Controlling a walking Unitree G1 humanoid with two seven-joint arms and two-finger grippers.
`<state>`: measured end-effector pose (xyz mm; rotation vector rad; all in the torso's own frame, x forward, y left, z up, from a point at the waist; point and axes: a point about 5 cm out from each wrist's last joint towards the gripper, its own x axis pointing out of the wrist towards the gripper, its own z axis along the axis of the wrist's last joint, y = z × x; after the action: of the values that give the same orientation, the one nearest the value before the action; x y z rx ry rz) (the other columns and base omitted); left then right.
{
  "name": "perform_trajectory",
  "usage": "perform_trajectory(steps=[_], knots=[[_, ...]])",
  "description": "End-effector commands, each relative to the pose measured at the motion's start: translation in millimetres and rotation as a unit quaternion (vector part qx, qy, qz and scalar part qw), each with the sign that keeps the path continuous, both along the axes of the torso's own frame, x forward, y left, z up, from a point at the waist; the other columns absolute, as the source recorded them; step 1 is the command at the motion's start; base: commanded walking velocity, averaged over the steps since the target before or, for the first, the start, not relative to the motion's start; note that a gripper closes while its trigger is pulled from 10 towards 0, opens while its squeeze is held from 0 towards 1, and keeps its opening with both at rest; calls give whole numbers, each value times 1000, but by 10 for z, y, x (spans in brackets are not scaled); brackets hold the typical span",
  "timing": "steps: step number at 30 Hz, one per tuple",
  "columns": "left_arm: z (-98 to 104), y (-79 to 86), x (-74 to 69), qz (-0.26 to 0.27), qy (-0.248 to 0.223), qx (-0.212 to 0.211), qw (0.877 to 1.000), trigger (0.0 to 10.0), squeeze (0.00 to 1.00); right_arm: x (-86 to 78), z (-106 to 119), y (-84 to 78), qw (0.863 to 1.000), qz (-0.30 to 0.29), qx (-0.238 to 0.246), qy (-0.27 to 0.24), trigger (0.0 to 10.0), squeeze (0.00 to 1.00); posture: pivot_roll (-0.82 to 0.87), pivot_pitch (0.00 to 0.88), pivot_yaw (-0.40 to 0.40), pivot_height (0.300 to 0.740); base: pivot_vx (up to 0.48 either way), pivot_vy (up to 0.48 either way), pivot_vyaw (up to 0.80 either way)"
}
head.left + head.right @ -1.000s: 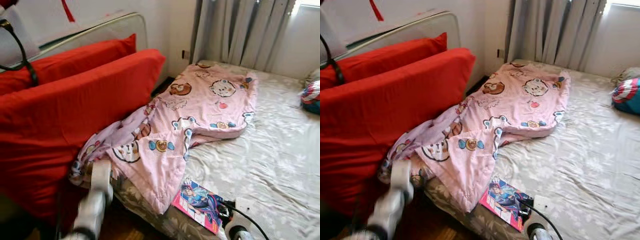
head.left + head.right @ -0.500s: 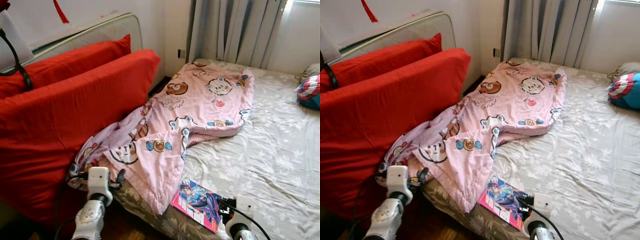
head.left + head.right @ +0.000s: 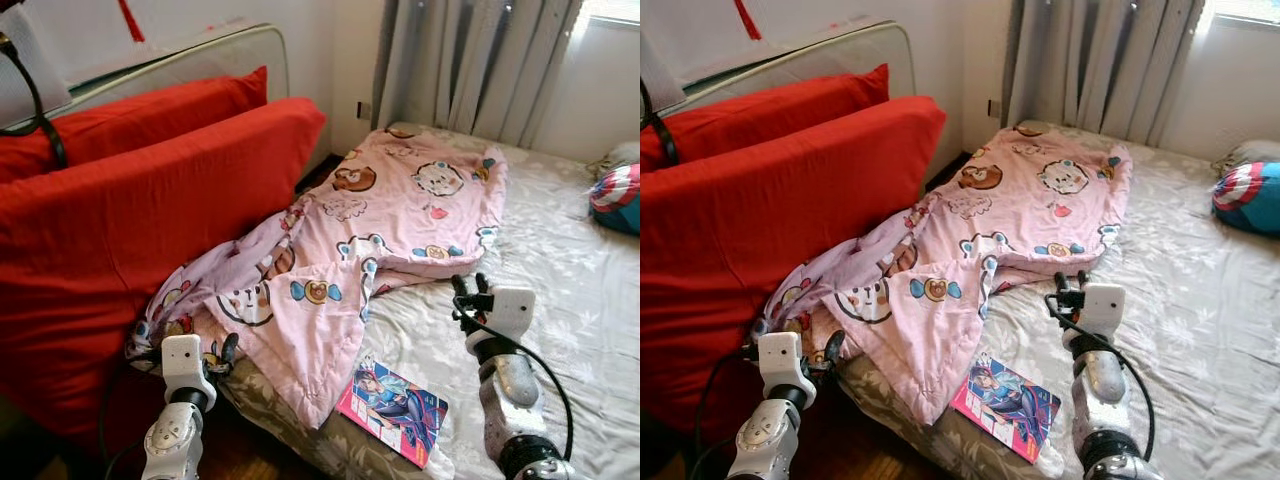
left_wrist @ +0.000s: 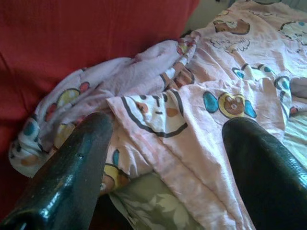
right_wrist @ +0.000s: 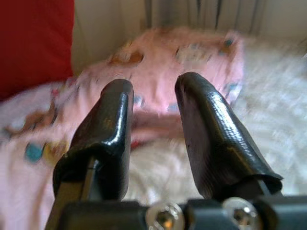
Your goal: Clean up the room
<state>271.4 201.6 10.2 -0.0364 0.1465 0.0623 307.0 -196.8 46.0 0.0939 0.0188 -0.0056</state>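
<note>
A pink cartoon-print blanket [image 3: 400,220] lies rumpled across the left half of the bed, one corner hanging over the near edge. A colourful comic book [image 3: 392,408] lies flat on the grey floral sheet [image 3: 560,300] at the bed's near edge. My left gripper [image 3: 190,345] is low at the bed's near left corner, open, its fingers wide apart just short of the blanket's hanging corner [image 4: 153,115]. My right gripper [image 3: 470,290] is raised over the sheet to the right of the blanket's fold, open and holding nothing; it points toward the blanket [image 5: 158,62].
Two large red cushions [image 3: 150,220] lean along the bed's left side, against a pale board [image 3: 200,60]. A round shield-print pillow [image 3: 618,190] sits at the bed's far right. Grey curtains [image 3: 470,70] hang behind. A black cable [image 3: 40,110] loops at upper left.
My right arm has risen from the bottom edge beside the comic book to stand above the sheet. The left gripper has stayed near the blanket's corner. The camera has shifted slightly.
</note>
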Motion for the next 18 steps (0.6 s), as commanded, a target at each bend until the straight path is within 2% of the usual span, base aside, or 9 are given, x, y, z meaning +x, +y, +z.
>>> perform_trajectory(steps=[1, 9, 14, 18], knots=[[40, 3, 15, 6, -15, 1, 1000, 10000, 0, -42, -71, -8, 1000, 2, 4, 18, 10000, 0, -46, 0, -27, 740, 0, 0, 0], [97, 97, 39, 13, -26, 9, 1000, 10000, 0, -89, -122, 11, 999, -24, 17, 21, 10000, 0, -59, 0, 0, 740, 0, 0, 0], [96, 75, 35, 4, -26, 12, 1000, 10000, 0, -116, -174, 58, 999, -22, 13, 35, 10000, 0, -55, 0, 12, 740, 0, 0, 0], [117, 59, 55, -3, -29, 12, 999, 10000, 0, -125, -196, 33, 999, -27, 9, 45, 10000, 0, -57, 0, 17, 740, 0, 0, 0]])
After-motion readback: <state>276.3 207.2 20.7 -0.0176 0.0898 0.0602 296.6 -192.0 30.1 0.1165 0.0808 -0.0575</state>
